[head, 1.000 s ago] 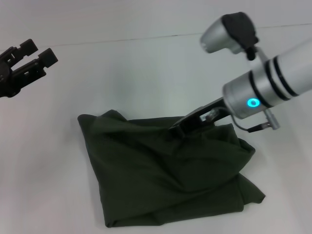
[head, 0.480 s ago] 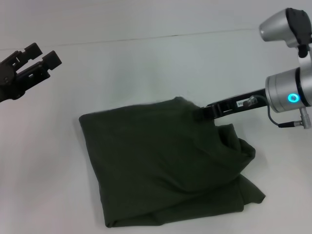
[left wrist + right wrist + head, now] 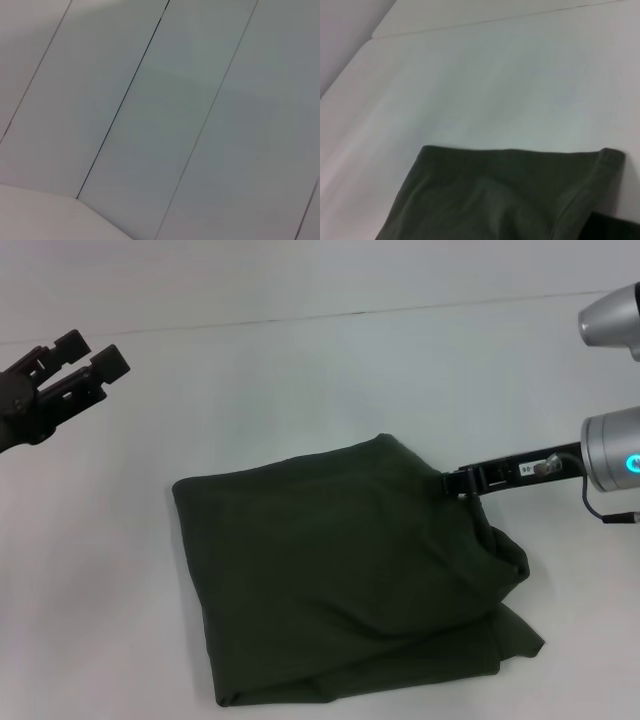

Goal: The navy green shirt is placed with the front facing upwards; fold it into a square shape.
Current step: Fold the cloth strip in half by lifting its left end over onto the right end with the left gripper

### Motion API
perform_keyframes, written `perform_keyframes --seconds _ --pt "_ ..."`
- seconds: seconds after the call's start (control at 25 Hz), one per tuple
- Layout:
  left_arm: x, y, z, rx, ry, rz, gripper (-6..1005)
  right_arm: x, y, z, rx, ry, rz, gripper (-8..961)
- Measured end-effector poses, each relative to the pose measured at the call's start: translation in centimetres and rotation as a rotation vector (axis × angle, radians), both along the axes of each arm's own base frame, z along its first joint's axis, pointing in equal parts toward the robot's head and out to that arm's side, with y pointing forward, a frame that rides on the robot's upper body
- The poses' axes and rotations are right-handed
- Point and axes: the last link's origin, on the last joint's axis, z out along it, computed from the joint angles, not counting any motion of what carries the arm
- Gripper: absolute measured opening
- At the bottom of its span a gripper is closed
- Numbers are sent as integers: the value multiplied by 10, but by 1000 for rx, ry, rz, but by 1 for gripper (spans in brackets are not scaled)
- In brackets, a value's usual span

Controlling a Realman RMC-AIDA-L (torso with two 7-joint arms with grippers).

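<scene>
A: Where's the shirt?
B: I see the navy green shirt [image 3: 340,575] folded, lower centre of frame on the white table [image 3: 300,390].
A: Claws?
B: Right gripper [image 3: 452,481] clenched on the shirt's upper-right corner. Left gripper [image 3: 85,362] upper left, released, clear of the cloth.

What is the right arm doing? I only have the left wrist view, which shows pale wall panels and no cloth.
Observer: The right end effector sits at the far right corner of the folded dark olive-green cotton shirt on the white table.
Operator: And the left arm?
Observer: The left end effector hangs open above the table's far left, apart from the shirt.
Operator: Is the print showing?
Observer: No, only plain green fabric shows.
</scene>
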Motion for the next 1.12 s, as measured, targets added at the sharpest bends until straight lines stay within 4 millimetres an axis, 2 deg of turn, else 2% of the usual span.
perform_keyframes --seconds 0.28,0.44,0.72,0.8,1.04,1.12 --pt "0 3 1 5 5 4 908 1 -13 9 -27 109 41 25" --pt "0 3 1 5 5 5 908 4 -23 24 6 199 77 191" --pt "1 4 3 11 -1 3 908 13 -41 36 -53 214 88 440" --pt "2 5 3 12 -4 3 908 17 -45 39 -70 205 77 693" --pt "1 3 1 8 -12 6 907 25 -53 47 -114 190 54 825" --pt "2 2 0 4 -18 6 907 25 -55 49 -123 193 53 824"
